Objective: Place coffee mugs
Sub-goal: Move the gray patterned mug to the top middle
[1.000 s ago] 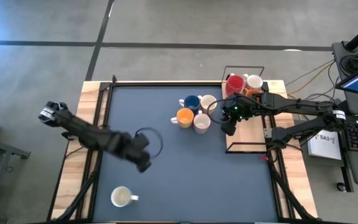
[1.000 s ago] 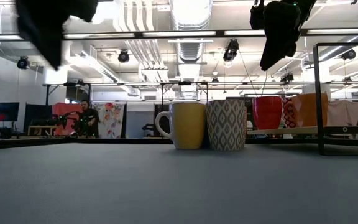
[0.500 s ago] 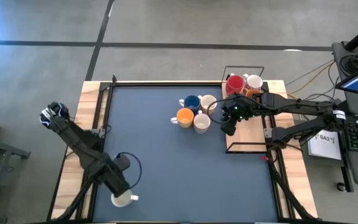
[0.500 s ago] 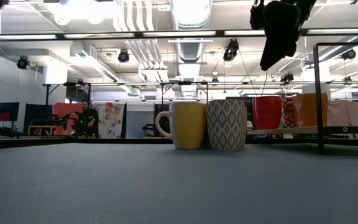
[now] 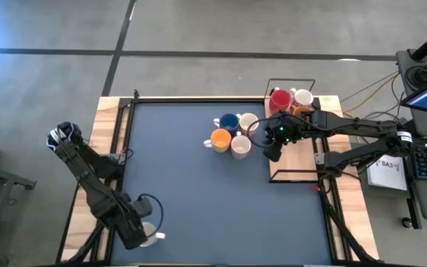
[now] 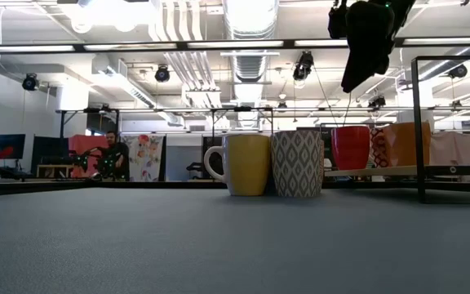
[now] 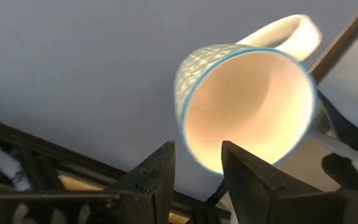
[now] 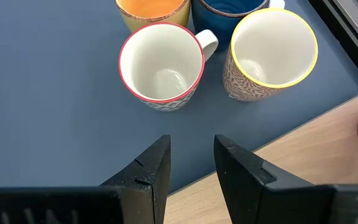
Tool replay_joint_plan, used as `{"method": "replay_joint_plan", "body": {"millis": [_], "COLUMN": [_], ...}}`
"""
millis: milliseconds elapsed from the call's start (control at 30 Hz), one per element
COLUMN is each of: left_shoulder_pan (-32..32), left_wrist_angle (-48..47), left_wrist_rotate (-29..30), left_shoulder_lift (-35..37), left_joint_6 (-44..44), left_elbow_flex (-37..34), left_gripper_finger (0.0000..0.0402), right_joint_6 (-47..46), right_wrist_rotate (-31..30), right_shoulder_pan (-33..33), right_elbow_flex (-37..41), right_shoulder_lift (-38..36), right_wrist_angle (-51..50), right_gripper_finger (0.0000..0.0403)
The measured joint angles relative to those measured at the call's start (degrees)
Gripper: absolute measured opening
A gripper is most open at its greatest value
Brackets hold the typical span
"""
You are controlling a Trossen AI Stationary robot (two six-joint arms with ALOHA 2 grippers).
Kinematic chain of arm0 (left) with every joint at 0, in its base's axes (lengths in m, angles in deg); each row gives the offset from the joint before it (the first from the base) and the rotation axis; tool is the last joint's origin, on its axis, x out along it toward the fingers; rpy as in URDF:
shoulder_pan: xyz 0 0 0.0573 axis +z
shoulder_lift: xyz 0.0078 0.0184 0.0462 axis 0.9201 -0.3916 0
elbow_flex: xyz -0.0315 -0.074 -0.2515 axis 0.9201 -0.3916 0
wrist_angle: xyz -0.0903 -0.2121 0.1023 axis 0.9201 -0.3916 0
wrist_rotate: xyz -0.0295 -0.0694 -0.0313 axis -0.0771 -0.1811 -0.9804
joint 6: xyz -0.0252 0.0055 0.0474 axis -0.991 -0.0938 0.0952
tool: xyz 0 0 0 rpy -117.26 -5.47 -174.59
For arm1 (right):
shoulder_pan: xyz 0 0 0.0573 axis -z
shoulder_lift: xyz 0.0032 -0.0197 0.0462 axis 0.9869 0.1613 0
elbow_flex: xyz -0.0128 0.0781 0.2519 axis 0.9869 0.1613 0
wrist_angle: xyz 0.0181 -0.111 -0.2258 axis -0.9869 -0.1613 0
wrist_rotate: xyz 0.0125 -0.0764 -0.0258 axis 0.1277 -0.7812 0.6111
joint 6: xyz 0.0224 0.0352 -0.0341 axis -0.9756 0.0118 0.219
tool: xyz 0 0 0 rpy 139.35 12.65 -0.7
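Observation:
A cream mug with a blue rim (image 7: 247, 109) stands alone near the table's near left corner, its handle (image 7: 288, 28) to one side. My left gripper (image 5: 139, 231) hangs over this mug (image 5: 154, 238), pointing down, open, its fingers (image 7: 160, 171) short of the rim. Four mugs stand bunched mid-table: blue (image 5: 230, 122), cream (image 5: 248, 122), orange (image 5: 221, 139) and white (image 5: 241, 146). Red (image 5: 279, 100), white (image 5: 303, 96) and orange (image 5: 300, 111) mugs stand on the board at the right. My right gripper (image 8: 191, 152) waits open above the table's right side (image 5: 273, 152), near the bunch.
A black wire frame (image 5: 291, 178) stands on the wooden board at the table's right edge. Wooden strips (image 5: 110, 119) run along both sides of the dark mat (image 5: 199, 200), which lies bare in the middle and near part. A keyboard and papers (image 5: 421, 159) lie off the table, right.
My left gripper has swung from the mat's left middle toward the near left corner and turned on the way; it now hangs over the lone cream mug. The mugs have not moved.

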Motion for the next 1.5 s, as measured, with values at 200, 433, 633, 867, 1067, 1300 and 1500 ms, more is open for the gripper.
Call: {"method": "replay_joint_plan", "body": {"millis": [200,433,633,867,1067,1300,1500], "left_shoulder_pan": [0.0,1.4,4.7,10.1,15.1,23.9,31.9], "left_wrist_angle": [0.4,5.4,7.0,7.5,9.6,12.7,18.2], "left_wrist_rotate": [0.4,0.7,3.4,2.9,5.5,8.7,14.5], "left_shoulder_lift": [0.0,-0.6,-2.7,-4.3,-4.2,-4.2,-4.2], "left_joint_6": [0.5,3.3,8.3,13.8,21.2,33.3,42.7], "left_elbow_flex": [-1.9,-5.5,-6.3,-6.2,-6.3,-6.4,-6.5], "left_gripper_finger": [0.0113,0.0113,0.0087,0.0012,0.0010,0.0010,0.0010], "right_joint_6": [0.0,0.0,0.0,0.0,0.0,0.0,0.0], "right_wrist_rotate": [0.0,0.0,0.0,0.0,0.0,0.0,0.0], "right_shoulder_pan": [0.0,0.0,0.0,0.0,0.0,0.0,0.0], "right_elbow_flex": [0.0,0.0,0.0,0.0,0.0,0.0,0.0], "right_shoulder_lift": [0.0,0.0,0.0,0.0,0.0,0.0,0.0], "right_wrist_angle": [0.0,0.0,0.0,0.0,0.0,0.0,0.0], "right_gripper_finger": [0.0112,0.0112,0.0112,0.0112,0.0112,0.0112,0.0112]}}
